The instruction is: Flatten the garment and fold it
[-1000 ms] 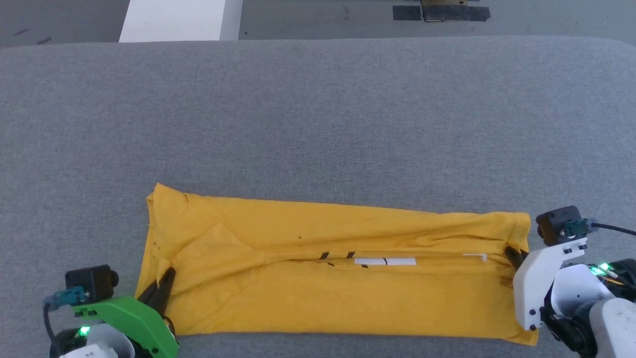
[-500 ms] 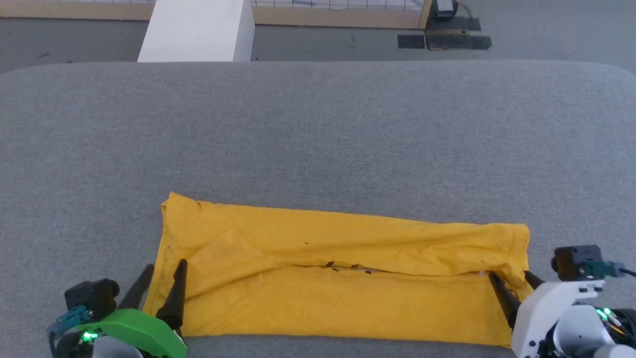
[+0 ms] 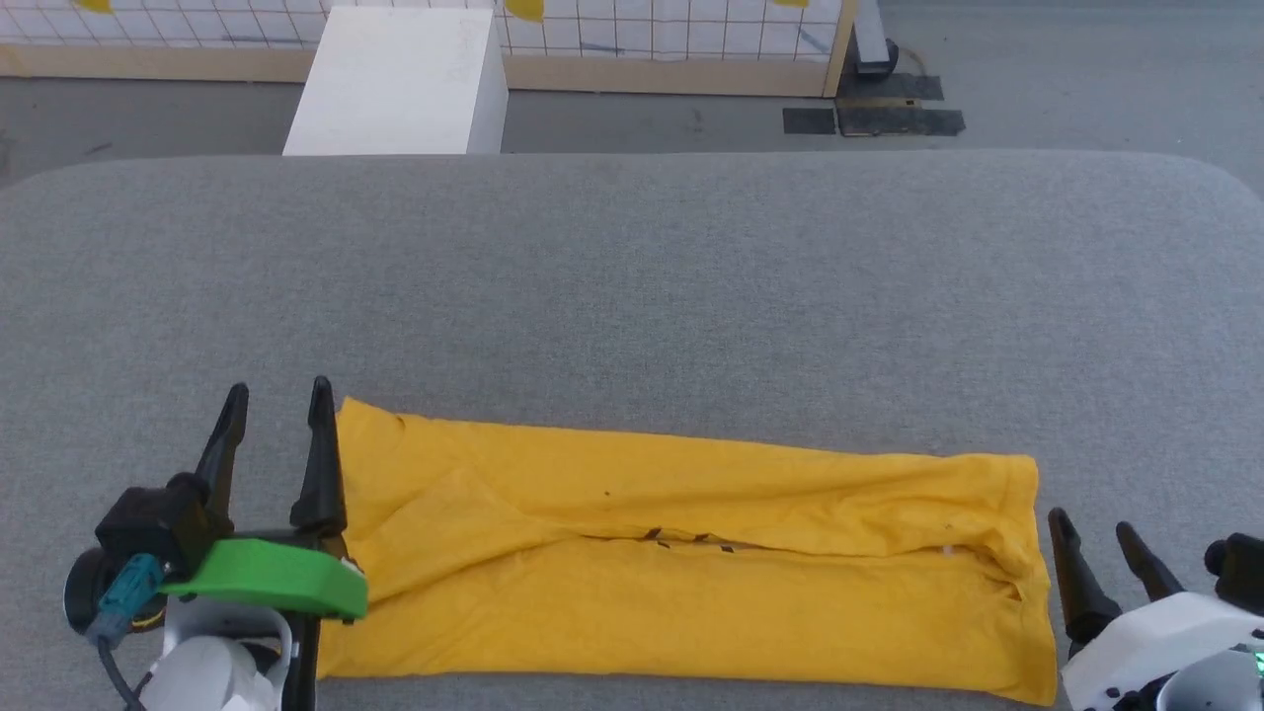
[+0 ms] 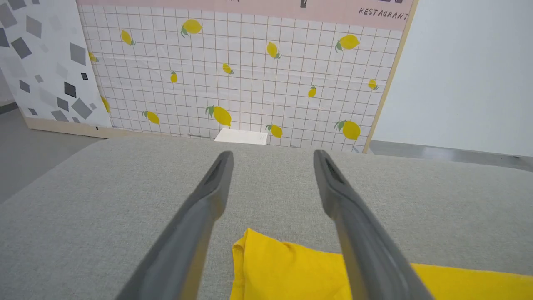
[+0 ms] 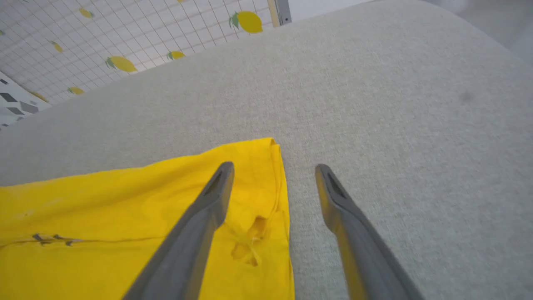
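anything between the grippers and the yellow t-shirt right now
Nothing visible does. The bright yellow cotton T-shirt lies on the grey fabric surface with the open left gripper and open right gripper at its two ends.

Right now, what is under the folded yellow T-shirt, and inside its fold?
The yellow T-shirt lies directly on the grey padded surface. Along its middle fold, only bits of black print peek out; the rest inside the fold is covered.
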You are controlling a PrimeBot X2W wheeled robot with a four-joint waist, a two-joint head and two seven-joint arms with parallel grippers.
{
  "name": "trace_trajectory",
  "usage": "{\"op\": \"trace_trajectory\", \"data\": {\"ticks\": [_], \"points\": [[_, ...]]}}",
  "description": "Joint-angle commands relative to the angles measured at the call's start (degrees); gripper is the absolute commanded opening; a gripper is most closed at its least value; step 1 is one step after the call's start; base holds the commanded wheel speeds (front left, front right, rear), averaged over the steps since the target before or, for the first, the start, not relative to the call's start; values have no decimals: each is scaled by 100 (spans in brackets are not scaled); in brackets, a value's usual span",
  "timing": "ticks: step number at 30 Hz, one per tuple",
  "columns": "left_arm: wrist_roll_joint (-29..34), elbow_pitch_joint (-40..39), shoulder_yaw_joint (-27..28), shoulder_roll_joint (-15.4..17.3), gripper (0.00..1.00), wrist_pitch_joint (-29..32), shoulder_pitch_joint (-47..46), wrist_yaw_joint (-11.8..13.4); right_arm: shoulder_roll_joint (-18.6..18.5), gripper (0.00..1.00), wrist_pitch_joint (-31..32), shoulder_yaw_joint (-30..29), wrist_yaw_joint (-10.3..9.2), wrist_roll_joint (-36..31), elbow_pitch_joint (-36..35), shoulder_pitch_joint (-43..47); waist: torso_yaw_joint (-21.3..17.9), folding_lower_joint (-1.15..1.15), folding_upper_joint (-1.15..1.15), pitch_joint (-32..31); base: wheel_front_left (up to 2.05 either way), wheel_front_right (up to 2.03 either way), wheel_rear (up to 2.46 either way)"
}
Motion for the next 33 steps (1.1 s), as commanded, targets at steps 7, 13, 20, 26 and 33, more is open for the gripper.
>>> {"op": "trace_trajectory", "data": {"ticks": [7,13,20,26,33], "points": [[657,199,263,-349,100,-31,-236,-266,16,100,400,-53,-8,69,1062,-547,-26,0,0,-112,0,0,0],[864,383,439,-618,100,-32,-329,-457,16,100,1197,18,-8,-196,1737,-982,-14,0,0,-101,0,0,0],[1033,636,605,-836,100,-32,-372,-692,17,0,2470,346,-8,-321,1866,-1045,51,0,0,-41,0,0,0],[1090,723,728,-909,100,-32,-379,-763,17,0,2508,209,-8,-432,1485,-1002,48,0,0,-16,0,0,0],[1157,734,843,-998,100,-32,-384,-836,17,0,2333,-638,-8,-1440,914,-1126,66,0,0,69,0,0,0]]}}
